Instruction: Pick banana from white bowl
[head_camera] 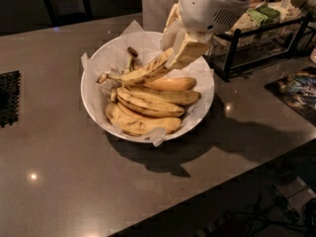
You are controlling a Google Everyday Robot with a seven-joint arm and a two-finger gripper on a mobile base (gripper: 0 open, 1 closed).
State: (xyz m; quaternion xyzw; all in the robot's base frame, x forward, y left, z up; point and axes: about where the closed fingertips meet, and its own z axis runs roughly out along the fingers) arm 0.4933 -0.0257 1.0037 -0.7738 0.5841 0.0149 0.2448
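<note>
While the gripper (181, 53) pinches the banana (143, 73) by its stemless end, stem drooping over the white bowl (91, 107), I'd lift straight and slowly, clear of the other bananas (148, 105).

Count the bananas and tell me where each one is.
5. The gripper holds the banana raised over the white bowl. Four stacked bananas lie inside: back one, second, third, front one. Others may be hidden beneath.
</note>
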